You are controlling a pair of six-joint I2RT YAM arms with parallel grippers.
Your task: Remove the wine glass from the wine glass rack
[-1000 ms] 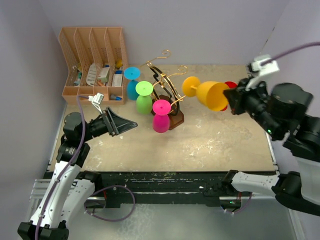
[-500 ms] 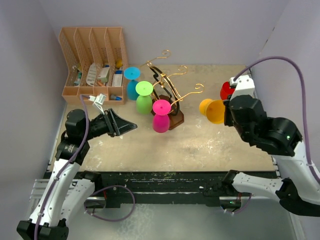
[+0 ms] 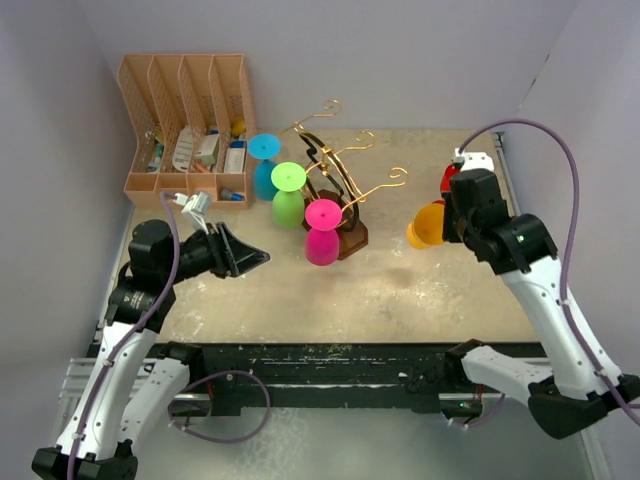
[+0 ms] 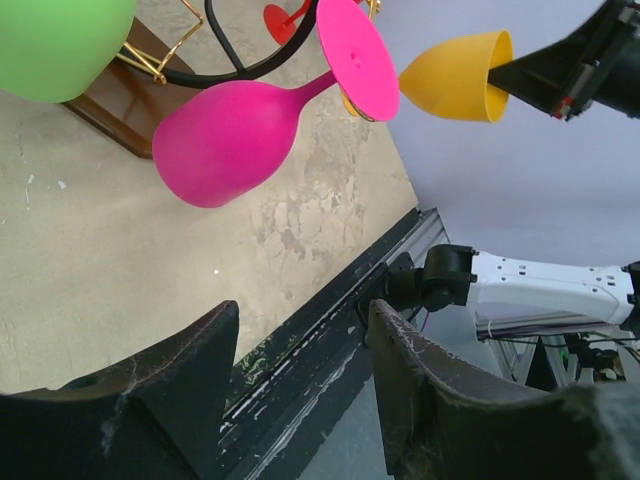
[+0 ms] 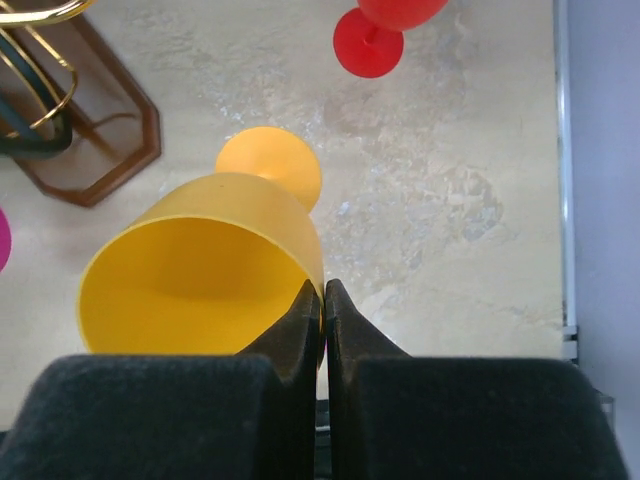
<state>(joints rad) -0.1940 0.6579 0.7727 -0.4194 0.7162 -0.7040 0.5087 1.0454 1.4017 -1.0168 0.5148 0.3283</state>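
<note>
The gold wire wine glass rack (image 3: pixel 340 185) stands on a dark brown base (image 3: pixel 350 238) at the table's middle. Blue (image 3: pixel 265 165), green (image 3: pixel 288 195) and pink (image 3: pixel 322 232) glasses hang from it upside down. My right gripper (image 3: pixel 447 222) is shut on the rim of the yellow wine glass (image 3: pixel 427 226), held off the rack to its right, above the table. In the right wrist view the fingers (image 5: pixel 300 320) pinch the yellow rim (image 5: pixel 205 275). My left gripper (image 3: pixel 258 256) is open and empty, left of the pink glass (image 4: pixel 235 125).
A red glass (image 3: pixel 452 180) stands upright on the table at the far right, also in the right wrist view (image 5: pixel 380 30). A tan slotted organiser (image 3: pixel 185 125) with small items stands at the back left. The table's front edge (image 3: pixel 330 350) is a black rail.
My right gripper has carried the yellow glass away from the rack's right arm, lowered it and turned it foot-down toward the table. The left arm has barely moved.
</note>
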